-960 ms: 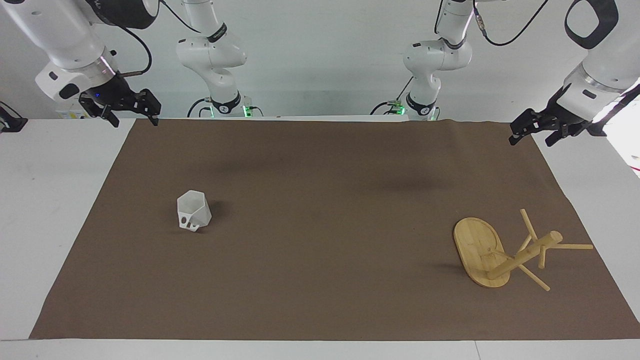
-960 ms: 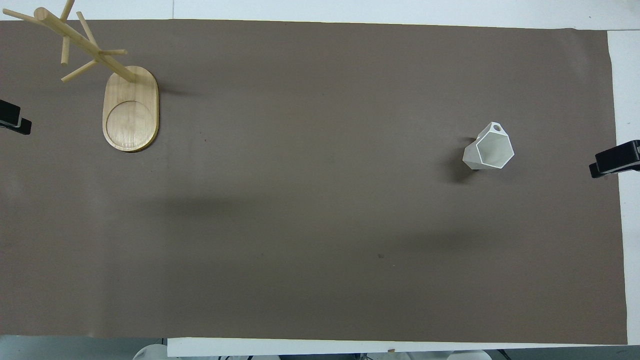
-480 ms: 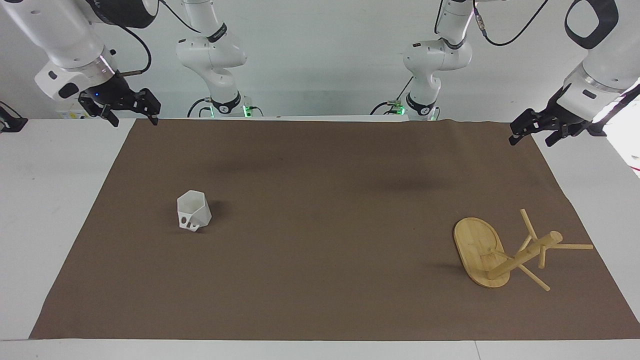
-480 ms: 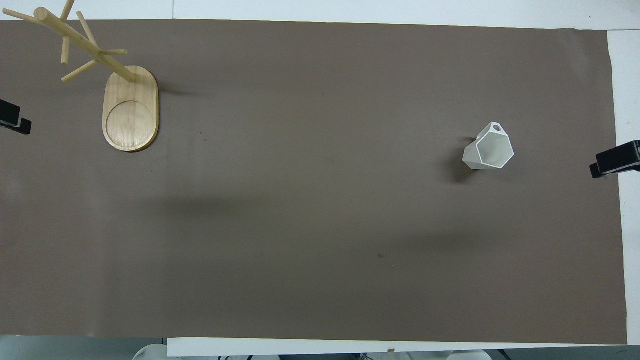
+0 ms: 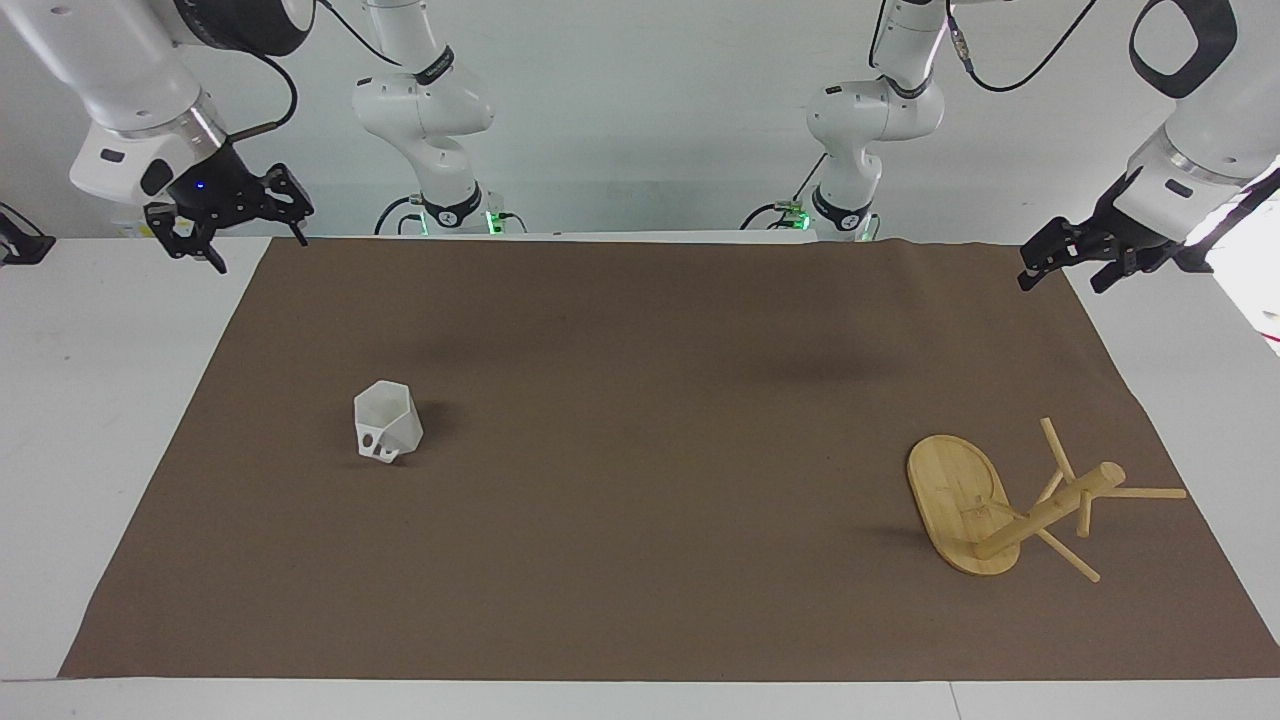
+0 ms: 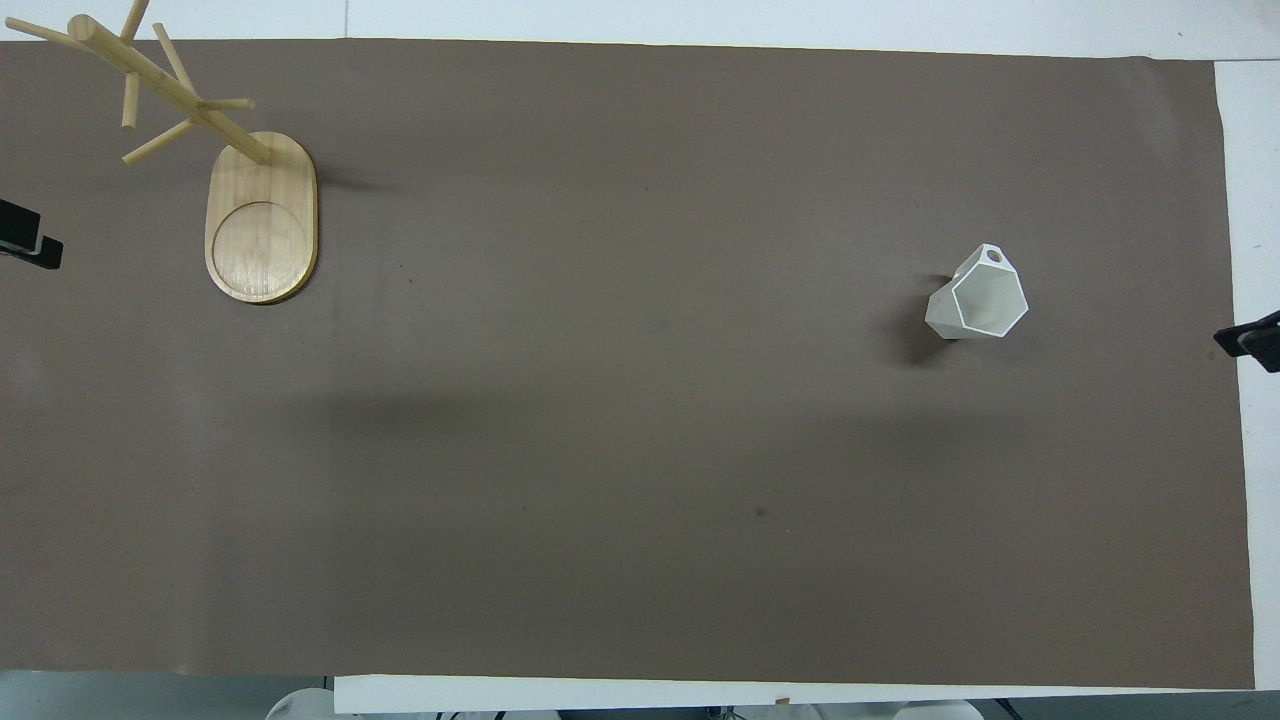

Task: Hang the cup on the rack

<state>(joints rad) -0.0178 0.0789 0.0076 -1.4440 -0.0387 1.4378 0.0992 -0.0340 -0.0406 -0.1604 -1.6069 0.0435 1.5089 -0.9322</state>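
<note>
The cup [image 5: 388, 424], likely light, rigid plastic, suits a rim pinch; both grippers hang spread, empty.

A small white faceted plastic cup [image 5: 388, 424] with a smooth, matt look and a light bamboo wooden rack [image 5: 1010, 497] with visible grain sit on matt brown paper-like sheeting [image 5: 640, 560] covering the smooth white worktop [image 5: 90, 400].

White cup [image 5: 388, 425], pale bamboo rack [image 5: 965, 500], brown mat [image 5: 640, 450].
</note>
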